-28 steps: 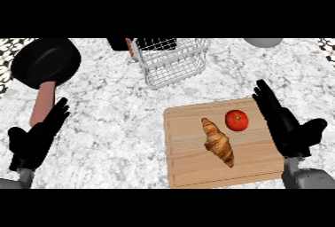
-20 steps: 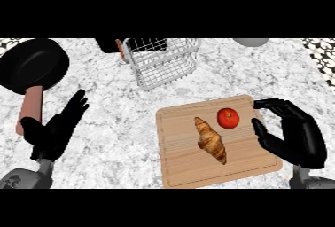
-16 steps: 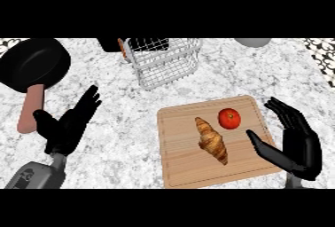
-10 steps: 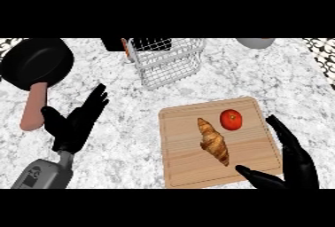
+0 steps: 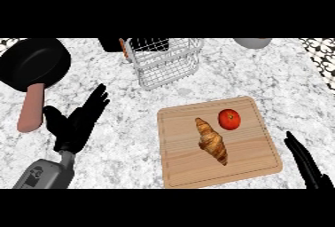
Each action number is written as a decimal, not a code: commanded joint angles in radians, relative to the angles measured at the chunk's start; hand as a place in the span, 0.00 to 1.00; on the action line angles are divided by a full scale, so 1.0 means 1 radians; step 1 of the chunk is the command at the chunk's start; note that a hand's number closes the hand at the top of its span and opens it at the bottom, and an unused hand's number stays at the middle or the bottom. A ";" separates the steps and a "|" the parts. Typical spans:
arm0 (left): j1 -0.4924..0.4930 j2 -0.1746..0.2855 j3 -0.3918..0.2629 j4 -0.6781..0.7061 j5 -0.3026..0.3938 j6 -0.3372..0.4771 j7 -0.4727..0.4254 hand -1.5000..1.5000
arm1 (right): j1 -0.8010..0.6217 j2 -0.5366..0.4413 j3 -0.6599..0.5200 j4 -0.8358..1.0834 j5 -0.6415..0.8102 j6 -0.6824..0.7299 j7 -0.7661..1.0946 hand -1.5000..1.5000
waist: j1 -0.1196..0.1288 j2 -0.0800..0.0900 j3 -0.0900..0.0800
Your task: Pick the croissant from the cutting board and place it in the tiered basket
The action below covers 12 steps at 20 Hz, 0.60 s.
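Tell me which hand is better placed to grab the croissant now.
Right, probably. The right hand is open just right of the cutting board, nearer the croissant; the left hand is open over the counter, well left of the board.

One croissant (image 5: 212, 141) and one tomato (image 5: 229, 119), on one wooden cutting board (image 5: 258, 155). One wire tiered basket (image 5: 163, 62). One black frying pan (image 5: 33, 64). One grey vessel (image 5: 252, 42) at the far edge, partly cut off. One dark object (image 5: 110, 44) behind the basket, kind unclear. Two hands: one left hand (image 5: 75, 124), one right hand (image 5: 304, 164). One marbled surface (image 5: 131, 155).
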 commanded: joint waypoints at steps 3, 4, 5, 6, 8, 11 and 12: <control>-0.023 -0.020 -0.002 0.021 -0.020 0.011 0.001 0.50 | 0.146 0.006 0.131 -0.281 0.336 0.019 0.374 0.00 | 0.003 0.003 -0.001; -0.040 -0.004 0.009 -0.008 0.004 0.000 0.051 0.50 | 0.173 0.017 0.178 -0.334 0.390 0.043 0.419 0.00 | 0.007 0.001 0.000; 0.017 -0.035 -0.030 -0.024 -0.036 0.023 -0.006 0.50 | 0.156 0.064 0.239 -0.351 0.457 0.052 0.485 0.00 | 0.024 0.001 0.000; -0.045 -0.025 -0.004 0.012 -0.007 -0.008 0.030 0.50 | 0.096 0.073 0.266 -0.361 0.491 0.123 0.571 0.00 | 0.027 0.007 0.001; -0.028 -0.039 -0.001 0.016 -0.005 -0.017 0.005 0.50 | 0.100 0.152 0.398 -0.354 0.624 0.137 0.646 0.00 | 0.028 0.005 0.002; -0.006 -0.040 -0.013 -0.005 -0.028 -0.010 0.013 0.50 | 0.010 0.248 0.493 -0.332 0.777 0.223 0.811 0.00 | 0.036 0.005 0.003; 0.024 -0.033 -0.012 -0.024 -0.022 -0.030 -0.003 0.50 | -0.020 0.274 0.516 -0.290 0.818 0.228 0.853 0.00 | 0.039 0.004 0.004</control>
